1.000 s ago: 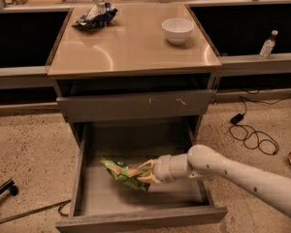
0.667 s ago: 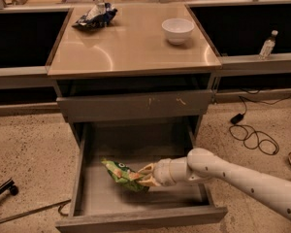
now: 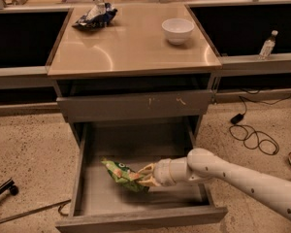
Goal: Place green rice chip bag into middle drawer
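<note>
The green rice chip bag is bright green and crumpled, lying low inside the open middle drawer, a wide deep grey metal drawer pulled out toward me. My gripper reaches in from the right on a white arm and is starting to open at the bag's right end. The bag sits over the left-centre of the drawer floor; I cannot tell whether it rests on the floor or hangs just above it.
The shallower grey drawer front with pale scratches is shut above. On the cabinet top lie a dark blue and silver snack bag and a white bowl. A water bottle stands at right. Black cables lie on the floor.
The gripper and the bag have shifted only slightly, a little left and lower within the drawer. The gripper has started to open.
</note>
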Tool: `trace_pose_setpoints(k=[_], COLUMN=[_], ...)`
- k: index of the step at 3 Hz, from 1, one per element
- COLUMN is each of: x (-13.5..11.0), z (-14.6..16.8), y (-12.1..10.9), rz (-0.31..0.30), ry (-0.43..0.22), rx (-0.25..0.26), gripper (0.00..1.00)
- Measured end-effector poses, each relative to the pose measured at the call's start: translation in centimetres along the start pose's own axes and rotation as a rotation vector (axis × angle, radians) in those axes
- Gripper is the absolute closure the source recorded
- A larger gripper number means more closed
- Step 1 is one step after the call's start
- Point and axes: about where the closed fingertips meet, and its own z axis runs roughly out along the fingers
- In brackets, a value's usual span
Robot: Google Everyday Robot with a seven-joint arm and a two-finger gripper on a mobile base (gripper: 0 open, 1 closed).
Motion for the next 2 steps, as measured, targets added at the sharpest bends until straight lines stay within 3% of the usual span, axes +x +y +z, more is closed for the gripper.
trace_pose_setpoints(k=[2], x=[0.0], z=[0.01], y=[0.0], rz=[0.0], ry=[0.0], rx=[0.0], gripper=[0.34])
